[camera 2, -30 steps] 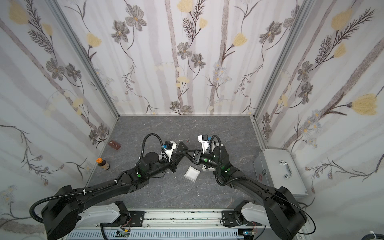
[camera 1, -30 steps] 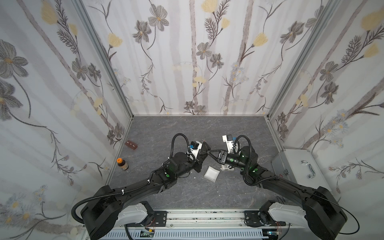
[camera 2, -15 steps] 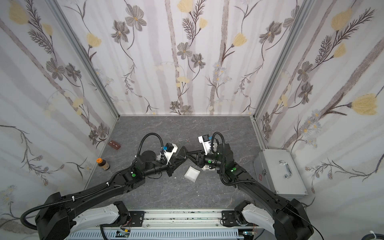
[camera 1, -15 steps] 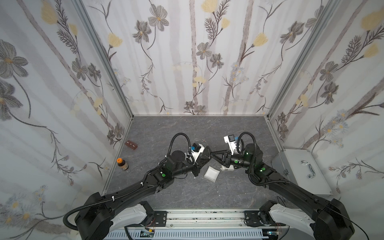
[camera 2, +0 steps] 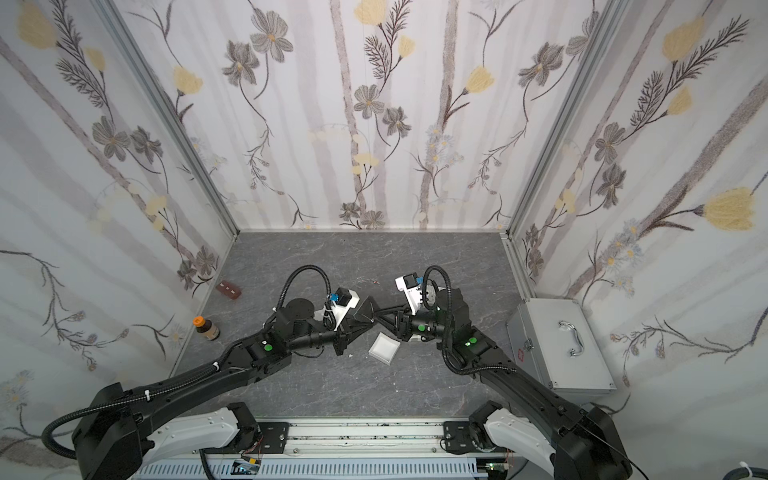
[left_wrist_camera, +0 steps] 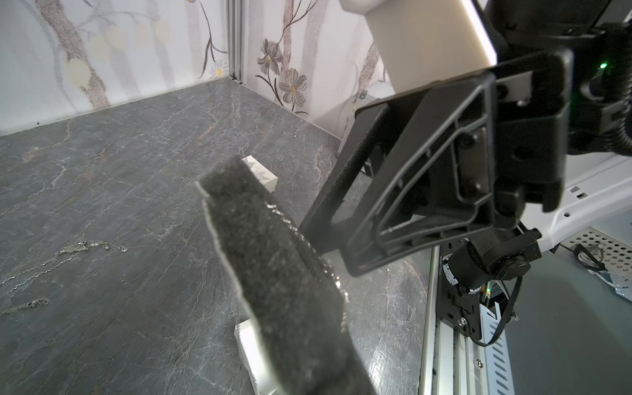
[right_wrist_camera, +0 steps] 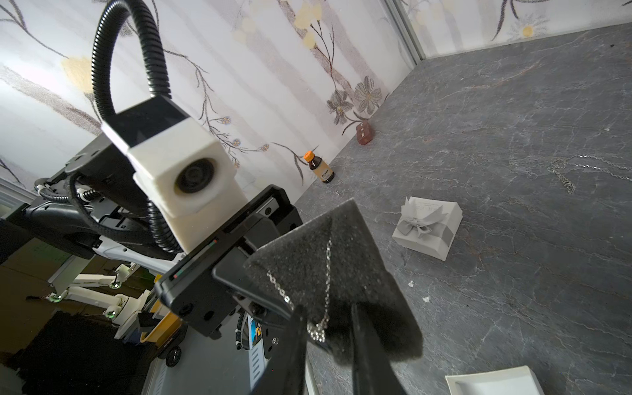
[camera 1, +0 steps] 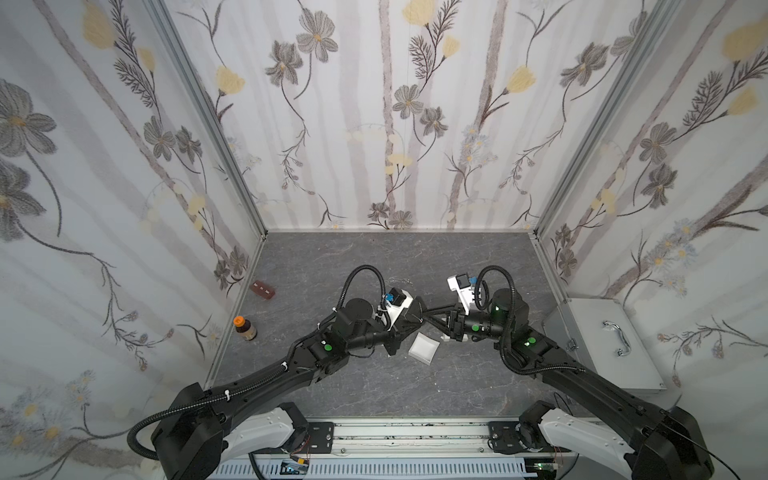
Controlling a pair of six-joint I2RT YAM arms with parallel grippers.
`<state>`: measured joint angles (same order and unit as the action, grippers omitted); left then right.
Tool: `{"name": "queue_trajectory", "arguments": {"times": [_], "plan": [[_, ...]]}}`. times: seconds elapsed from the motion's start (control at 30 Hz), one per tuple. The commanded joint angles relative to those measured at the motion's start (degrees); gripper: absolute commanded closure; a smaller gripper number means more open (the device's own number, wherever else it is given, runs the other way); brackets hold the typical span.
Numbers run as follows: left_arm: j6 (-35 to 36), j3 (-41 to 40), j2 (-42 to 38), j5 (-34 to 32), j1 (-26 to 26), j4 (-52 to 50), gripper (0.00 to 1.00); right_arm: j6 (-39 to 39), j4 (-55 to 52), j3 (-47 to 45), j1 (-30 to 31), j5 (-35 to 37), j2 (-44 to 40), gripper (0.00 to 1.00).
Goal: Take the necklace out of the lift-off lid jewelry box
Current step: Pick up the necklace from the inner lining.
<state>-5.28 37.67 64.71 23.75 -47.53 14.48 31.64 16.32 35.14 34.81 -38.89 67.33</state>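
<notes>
My left gripper [camera 1: 409, 318] is shut on a black foam pad [right_wrist_camera: 307, 253], held up above the table. A thin silver necklace [right_wrist_camera: 326, 273] lies across the pad, and its sparkly pendant [right_wrist_camera: 316, 330] hangs at the pad's lower corner. My right gripper [right_wrist_camera: 328, 318] meets the pad from the other side. Its two fingers stand apart, with the pendant and the pad's corner between them. The white box base [camera 1: 424, 348] lies open on the table just below both grippers. The white lid with a grey bow [right_wrist_camera: 425, 229] lies apart from it.
A loose silver chain [left_wrist_camera: 78, 246] lies on the grey stone table behind the grippers. A brown bottle with an orange cap [camera 1: 245, 328] and a small brown block [camera 1: 262, 289] stand by the left wall. A silver metal case [camera 1: 602, 340] sits at the right.
The left arm has stretched out and the right arm's elbow has swung outward. The two grippers still meet above the box base, with the pad in the left one.
</notes>
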Motion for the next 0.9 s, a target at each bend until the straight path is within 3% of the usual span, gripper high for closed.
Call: {"name": "queue_trajectory", "arguments": {"times": [0.0, 0.87], "plan": [[1.9, 0.8, 0.5, -0.9, 0.1, -1.1, 1.00, -1.2, -0.5, 0.5, 0.1, -0.4, -0.3, 0.78], [5.0, 0.6, 0.5, -0.5, 0.1, -2.6, 1.00, -1.1, -0.8, 1.7, 1.6, 0.7, 3.7, 0.83]]}}
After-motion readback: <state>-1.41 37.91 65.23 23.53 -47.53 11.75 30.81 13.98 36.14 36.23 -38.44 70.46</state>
